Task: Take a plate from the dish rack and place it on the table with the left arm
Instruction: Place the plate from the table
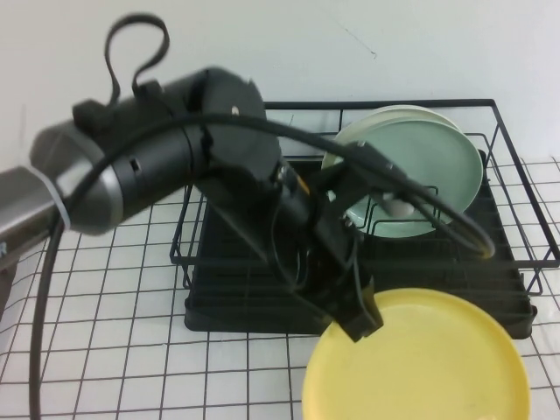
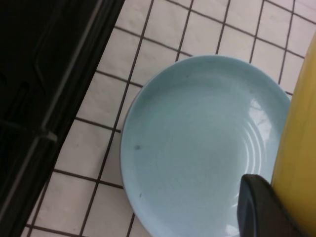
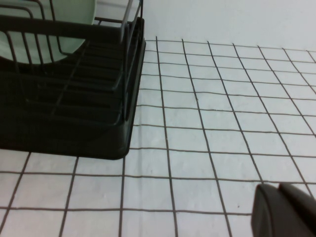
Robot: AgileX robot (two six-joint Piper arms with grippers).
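Note:
My left gripper (image 1: 360, 322) is shut on the far-left rim of the yellow plate (image 1: 429, 363). It holds the plate roughly flat just in front of the dish rack (image 1: 262, 302), over the gridded table (image 1: 131, 350) at the front right. In the left wrist view one black finger (image 2: 259, 207) presses against the yellow plate's edge (image 2: 301, 133), and a light blue plate (image 2: 197, 143) lies on the cloth below. My right gripper (image 3: 279, 210) is shut and empty, low over the table to the right of the rack (image 3: 74, 123); it is not in the high view.
Two pale green plates (image 1: 420, 166) stand upright in the rack's back right; they also show in the right wrist view (image 3: 44, 29). The rack's black base edge (image 2: 39, 74) runs beside the light blue plate. Bare cloth lies at the front left.

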